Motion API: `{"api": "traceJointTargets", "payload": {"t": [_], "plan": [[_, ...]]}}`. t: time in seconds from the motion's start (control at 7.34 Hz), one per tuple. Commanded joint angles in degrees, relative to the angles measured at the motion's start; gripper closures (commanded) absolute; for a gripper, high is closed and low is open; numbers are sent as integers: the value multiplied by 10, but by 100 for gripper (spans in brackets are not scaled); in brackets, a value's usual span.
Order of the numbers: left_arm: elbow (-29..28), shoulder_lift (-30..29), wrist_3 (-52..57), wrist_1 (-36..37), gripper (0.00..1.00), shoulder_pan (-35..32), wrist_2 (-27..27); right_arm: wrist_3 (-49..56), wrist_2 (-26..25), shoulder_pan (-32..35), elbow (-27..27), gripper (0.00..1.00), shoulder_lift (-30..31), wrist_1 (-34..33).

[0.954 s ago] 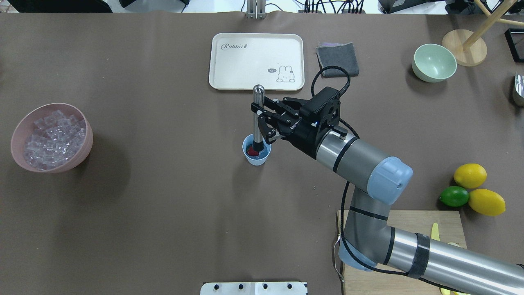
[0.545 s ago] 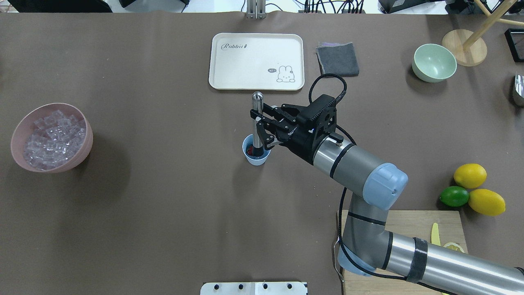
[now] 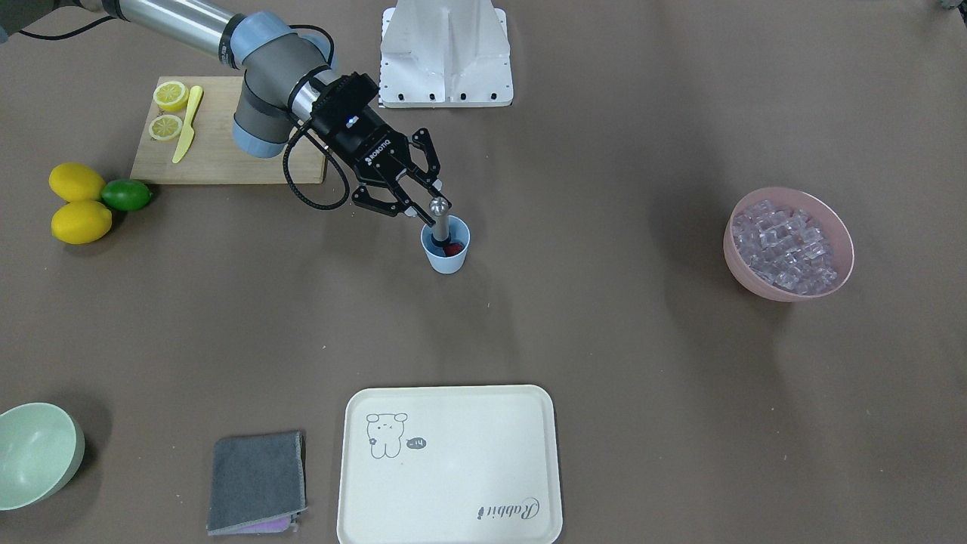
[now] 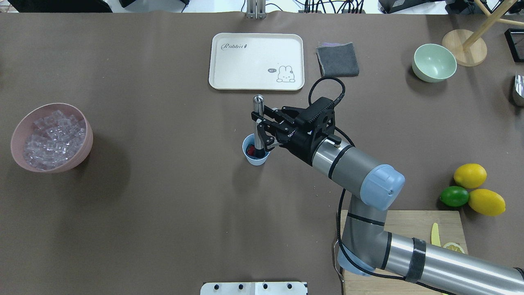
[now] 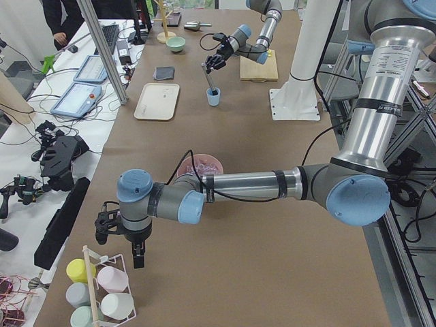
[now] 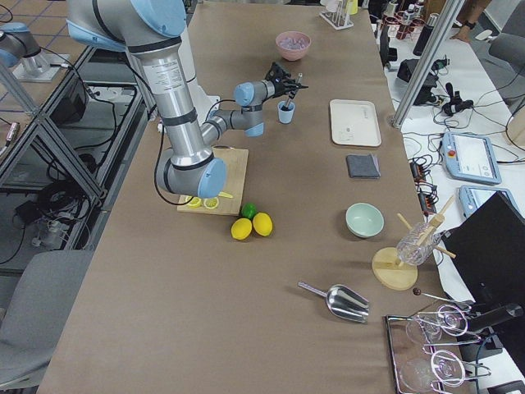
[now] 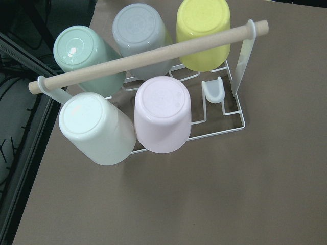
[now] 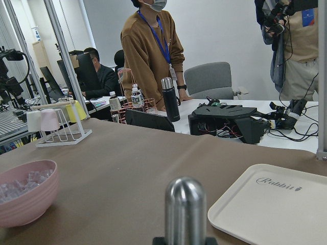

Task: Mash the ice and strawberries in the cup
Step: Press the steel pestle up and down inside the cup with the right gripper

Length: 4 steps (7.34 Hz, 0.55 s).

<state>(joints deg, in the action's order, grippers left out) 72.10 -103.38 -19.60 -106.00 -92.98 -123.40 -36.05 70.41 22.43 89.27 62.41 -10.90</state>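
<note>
The light blue cup stands mid-table, also in the front view. The red strawberry lies inside it. My right gripper is shut on an upright metal muddler whose dark lower end sits in the cup; the muddler's rounded top shows at the bottom middle of the right wrist view. The ice fills a pink bowl at the far left; I cannot make out any in the cup. My left gripper hangs over a cup rack; I cannot tell if it is open or shut.
A cream tray and grey cloth lie behind the cup. A pale green bowl, two lemons and a lime and a cutting board are on the right. The rack of upturned cups is below the left wrist.
My right gripper has shifted slightly toward the robot and lower with the muddler, whose top now shows lower over the cup. The cup stays in place.
</note>
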Motion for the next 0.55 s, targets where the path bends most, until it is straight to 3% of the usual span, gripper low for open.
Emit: {"api": "traceJointTargets", "payload": {"t": [0.0, 0.41], "plan": [[-1, -2, 0, 0, 2, 1, 0, -1, 0, 0, -1, 100, 0, 0], [-5, -7, 0, 0, 2, 1, 0, 1, 0, 9, 7, 100, -11, 0]]}}
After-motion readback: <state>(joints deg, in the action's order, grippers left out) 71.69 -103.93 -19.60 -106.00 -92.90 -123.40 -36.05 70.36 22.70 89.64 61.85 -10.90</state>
